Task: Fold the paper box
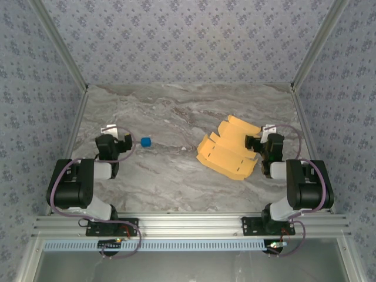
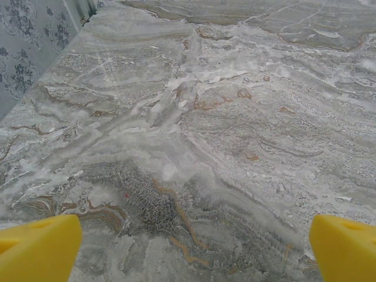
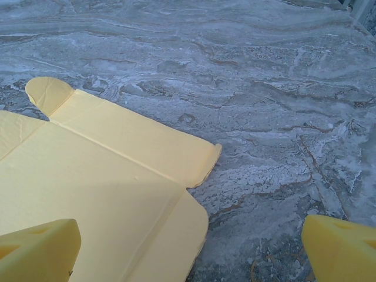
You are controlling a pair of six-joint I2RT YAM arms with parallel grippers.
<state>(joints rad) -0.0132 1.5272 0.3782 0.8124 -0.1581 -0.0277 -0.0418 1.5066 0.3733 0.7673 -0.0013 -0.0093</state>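
Left tool (image 2: 192, 249) and right tool (image 3: 189, 249) spread wide, empty; paper box (image 3: 106, 170) partly beneath right.

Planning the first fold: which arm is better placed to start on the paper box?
Right: the right claw hangs open over an edge of the paper box; the left claw faces bare table.

Paper box (image 1: 226, 155) yellow-orange; cube (image 1: 145, 141) blue; table (image 1: 176, 114) grey veined marble; walls (image 1: 188, 35) grey-blue floral.
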